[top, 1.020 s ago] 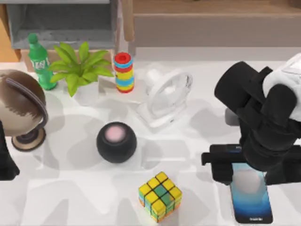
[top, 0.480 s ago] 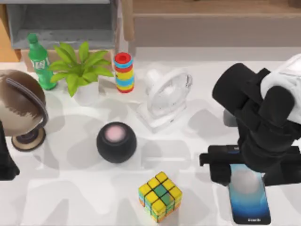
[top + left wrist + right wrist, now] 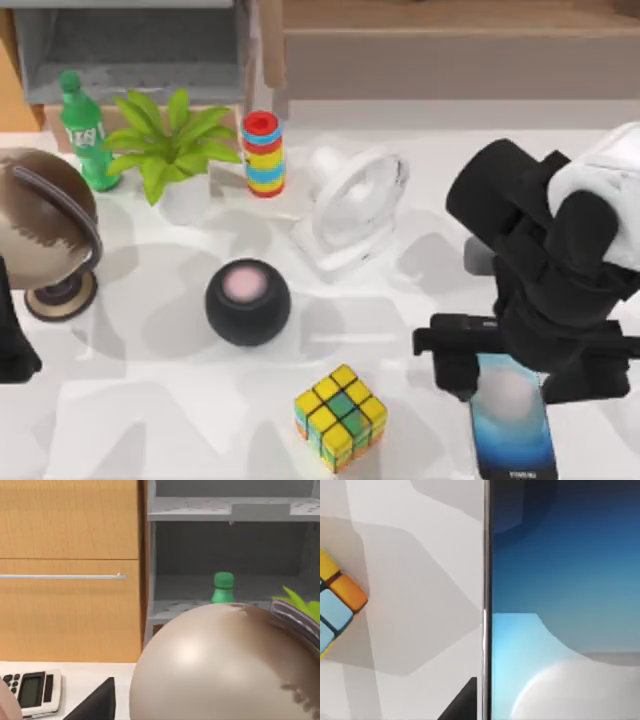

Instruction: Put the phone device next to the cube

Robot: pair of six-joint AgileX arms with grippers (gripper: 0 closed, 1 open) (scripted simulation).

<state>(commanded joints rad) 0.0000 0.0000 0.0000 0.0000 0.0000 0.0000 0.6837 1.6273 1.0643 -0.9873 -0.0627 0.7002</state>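
The phone device (image 3: 512,430), a black-framed smartphone with a white-to-blue screen, is at the front right of the table. My right gripper (image 3: 520,372) is shut on its upper end, one finger on each long side. The cube (image 3: 340,415), tiled in yellow, green and orange, sits at the front centre, to the left of the phone with a gap between them. In the right wrist view the phone device (image 3: 560,605) is seen close up, with a corner of the cube (image 3: 337,605) beside it. My left arm (image 3: 12,340) stays parked at the left edge.
A black sphere with a pink top (image 3: 248,301) stands behind the cube. Farther back are a clear fan (image 3: 352,205), a striped ring stack (image 3: 263,153), a potted plant (image 3: 170,140) and a green bottle (image 3: 85,130). A brown globe (image 3: 40,225) stands at the left.
My right gripper has shifted left and slightly toward the front edge with the phone in it, narrowing the gap to the cube. Nothing else has moved.
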